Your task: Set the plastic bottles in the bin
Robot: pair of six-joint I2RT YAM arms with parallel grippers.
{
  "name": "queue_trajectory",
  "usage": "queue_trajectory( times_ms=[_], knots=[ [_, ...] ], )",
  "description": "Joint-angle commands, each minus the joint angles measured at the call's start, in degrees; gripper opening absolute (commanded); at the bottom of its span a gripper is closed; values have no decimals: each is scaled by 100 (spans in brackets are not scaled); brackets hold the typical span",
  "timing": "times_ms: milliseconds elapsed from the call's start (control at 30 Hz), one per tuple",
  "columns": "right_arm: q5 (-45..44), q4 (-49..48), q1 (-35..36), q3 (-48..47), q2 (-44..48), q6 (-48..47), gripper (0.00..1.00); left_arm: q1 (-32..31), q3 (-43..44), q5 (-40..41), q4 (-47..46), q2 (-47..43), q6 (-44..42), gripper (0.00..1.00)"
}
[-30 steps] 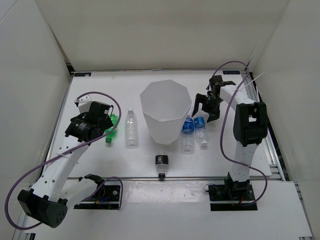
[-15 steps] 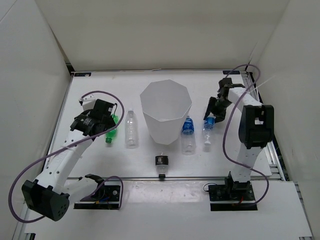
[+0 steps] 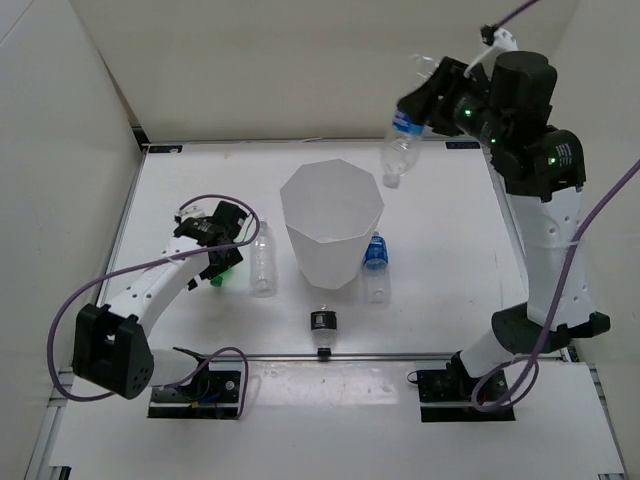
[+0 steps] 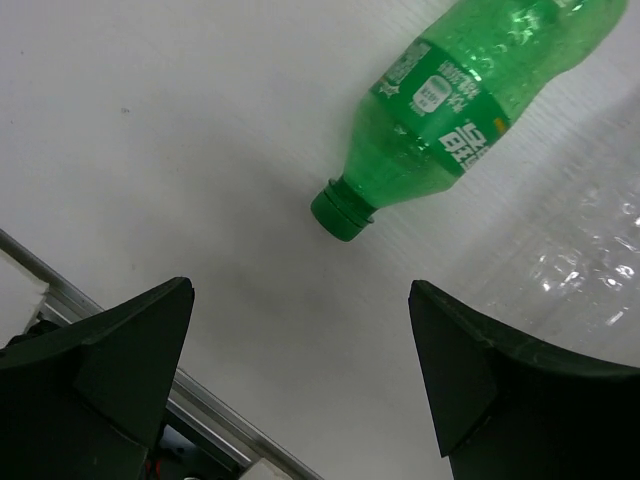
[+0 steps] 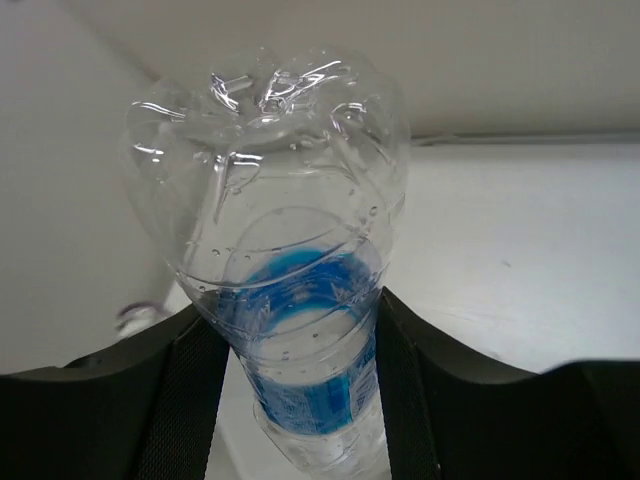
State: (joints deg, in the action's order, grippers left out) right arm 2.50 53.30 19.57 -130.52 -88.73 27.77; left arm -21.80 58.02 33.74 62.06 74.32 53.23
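My right gripper (image 3: 418, 108) is raised high behind the bin (image 3: 325, 255) and is shut on a clear blue-label bottle (image 3: 396, 152). In the right wrist view both pads press that bottle (image 5: 300, 290) at its label, between the tips of the right gripper (image 5: 296, 400). Low over the green bottle (image 3: 216, 279) is my left gripper (image 3: 220, 258), open. From the left wrist, the green bottle (image 4: 460, 110) lies on the table beyond the left gripper (image 4: 300, 370), with nothing between the fingers. On the table lie a plain clear bottle (image 3: 262, 258), another blue-label bottle (image 3: 375, 262) and a short black-label bottle (image 3: 322, 323).
The white table (image 3: 450, 230) is walled on the left, back and right. A metal rail (image 3: 400, 354) runs along its near edge, just beyond both arm bases. Purple cables loop from each arm.
My right gripper closed on a blue-label bottle beside the bin and lifted it high toward the back. The left gripper moved right and down over the green bottle.
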Motion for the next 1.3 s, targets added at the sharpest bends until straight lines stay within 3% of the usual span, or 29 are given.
queue_trajectory(
  times_ms=[0,133,167,200,233,400,600,767,1033,1133,1233,1267],
  knots=[
    [-654,217,949,-527,-644,-376,45,27,-62,1,157,-6,477,100],
    [-1347,-144,2135,-308,-900,-975,59,27,-10,405,157,47,530,100],
    [-1532,-14,2260,-247,-953,-975,80,27,60,545,157,134,530,100],
    [-1751,249,2392,-246,-1006,-853,93,27,60,616,157,135,530,100],
    [-1753,251,2393,-246,-1006,-791,100,27,121,669,26,213,400,100],
    [-1989,374,2446,324,-146,-791,100,27,-52,889,-703,206,-277,100],
    [-1789,759,2446,335,286,-843,100,132,-853,371,-2310,-67,-998,99],
    [-1464,1121,2446,395,531,-642,100,264,-977,98,-2971,459,-1420,99],
    [-1217,1384,2446,536,778,-588,100,642,-257,-68,-3218,1628,-1702,100],
    [-1217,1490,2446,536,831,-588,100,827,-90,-209,-3218,1979,-1702,92],
    [-1279,1490,2446,536,884,-588,100,897,-28,-323,-3218,1981,-1614,63],
    [-1339,1490,2446,615,884,-588,100,897,-28,-324,-3218,1815,-1536,45]
  ],
)
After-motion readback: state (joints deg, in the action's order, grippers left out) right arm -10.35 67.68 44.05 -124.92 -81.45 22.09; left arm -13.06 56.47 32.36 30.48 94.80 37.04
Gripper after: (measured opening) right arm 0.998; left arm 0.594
